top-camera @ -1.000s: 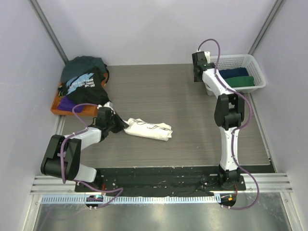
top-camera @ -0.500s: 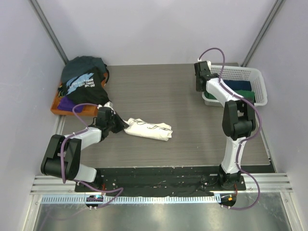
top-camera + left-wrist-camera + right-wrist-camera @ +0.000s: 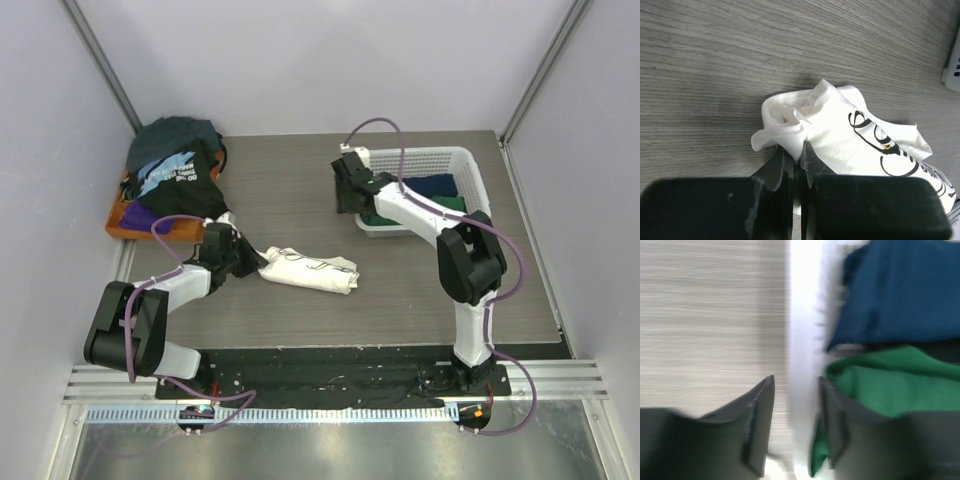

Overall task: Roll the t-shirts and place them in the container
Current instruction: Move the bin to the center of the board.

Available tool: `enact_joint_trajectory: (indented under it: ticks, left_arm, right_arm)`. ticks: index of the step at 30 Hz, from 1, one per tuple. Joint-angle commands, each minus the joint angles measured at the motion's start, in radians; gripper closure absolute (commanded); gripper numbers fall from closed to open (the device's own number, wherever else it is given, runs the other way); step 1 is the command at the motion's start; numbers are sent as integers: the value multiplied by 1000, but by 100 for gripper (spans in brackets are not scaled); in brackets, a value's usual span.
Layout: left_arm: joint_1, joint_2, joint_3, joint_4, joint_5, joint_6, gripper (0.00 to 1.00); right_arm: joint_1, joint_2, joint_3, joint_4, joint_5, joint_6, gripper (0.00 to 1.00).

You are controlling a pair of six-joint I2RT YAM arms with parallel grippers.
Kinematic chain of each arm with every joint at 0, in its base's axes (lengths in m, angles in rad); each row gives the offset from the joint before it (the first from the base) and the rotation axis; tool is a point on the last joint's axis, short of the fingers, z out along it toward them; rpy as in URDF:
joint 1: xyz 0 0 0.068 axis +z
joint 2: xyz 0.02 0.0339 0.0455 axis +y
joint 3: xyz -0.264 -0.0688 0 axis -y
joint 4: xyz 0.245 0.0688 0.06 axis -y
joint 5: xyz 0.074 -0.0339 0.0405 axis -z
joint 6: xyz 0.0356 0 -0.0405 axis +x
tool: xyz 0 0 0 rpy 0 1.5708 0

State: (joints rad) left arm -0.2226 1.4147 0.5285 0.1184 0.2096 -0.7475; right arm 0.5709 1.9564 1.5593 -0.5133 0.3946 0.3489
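Arms: 2, the left arm [image 3: 150, 300] and the right arm [image 3: 470, 262].
Grippers: 2, the left gripper [image 3: 258, 262] and the right gripper [image 3: 350, 197].
Shirts on the bare table: 1, the white shirt [image 3: 312, 268], near, left of centre.
Shirts in the far-left pile: 3 showing, the dark teal shirt [image 3: 178, 132], the black lettered shirt [image 3: 182, 188] and the purple shirt [image 3: 138, 215].
Cloths in the basket: 2, the navy cloth [image 3: 900, 295] and the green cloth [image 3: 880, 377].
Baskets: 1, the white lattice basket [image 3: 420, 154], far right.
Orange trays: 1, the orange tray [image 3: 120, 231], under the pile.

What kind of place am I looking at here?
Probably a robot lab test cell: plain panel walls box in a table, robot arms are bolted to its edge, with piled t-shirts and a white basket.
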Motion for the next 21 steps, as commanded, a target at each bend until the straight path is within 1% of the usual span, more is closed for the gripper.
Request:
enact_joint_trajectory:
  ticks: [1, 2, 5, 6, 7, 8, 9, 10, 11, 12, 13, 14, 15, 16, 17, 18, 19, 21]
  left_arm:
    - [-11, -17, -13, -54, 2, 28, 100]
    - [-11, -17, -13, -54, 2, 28, 100]
    - [-14, -20, -13, -56, 1, 28, 100]
    - [-15, -20, -13, -56, -1, 30, 100]
    - [-17, -20, -15, -56, -3, 30, 100]
    - [-17, -19, -15, -56, -3, 30, 100]
    - [-17, -19, -13, -56, -6, 31, 100]
    - [-17, -19, -15, -56, -6, 31, 100]
    - [-18, -19, -15, -56, -6, 31, 100]
    - [-18, -19, -13, -56, -7, 31, 100]
    - [-20, -19, -13, -57, -6, 33, 100]
    - [-18, -17, -13, -57, -6, 33, 100]
    - [-20, -17, -12, -57, -6, 33, 100]
    - [-21, -16, -13, -57, -6, 33, 100]
    - [-21, -16, -13, -57, -4, 33, 100]
    - [-21, -14, -12, -57, -4, 34, 100]
    - [-23, -14, -10, -57, -4, 34, 100]
    - [-23, -16, -10, -59, -6, 34, 100]
  right_arm:
    - [55, 49, 107, 9, -175, 99, 38]
    - [60, 12, 104, 24, -189, 101, 32]
    - [67, -68, 53, 56, -238, 108, 23]
    - [66, -132, 33, 64, -249, 111, 20]
    - [69, -175, -31, 99, -263, 116, 18]
    - [69, -215, -71, 120, -275, 136, 12]
    - [69, -302, -114, 140, -299, 150, 10]
    - [69, -347, -207, 188, -313, 160, 7]
    - [67, -388, -256, 211, -327, 194, 6]
    - [67, -440, -360, 232, -338, 211, 5]
    - [67, -523, -413, 272, -339, 232, 5]
    - [69, -572, -467, 291, -339, 263, 5]
    - [67, -615, -582, 314, -329, 321, 5]
    - [67, -699, -643, 382, -329, 364, 7]
    - [69, -738, -703, 422, -335, 399, 8]
    - [67, -772, -811, 462, -345, 462, 9]
    - [67, -830, -858, 540, -371, 488, 10]
    - [69, -867, -957, 582, -381, 534, 11]
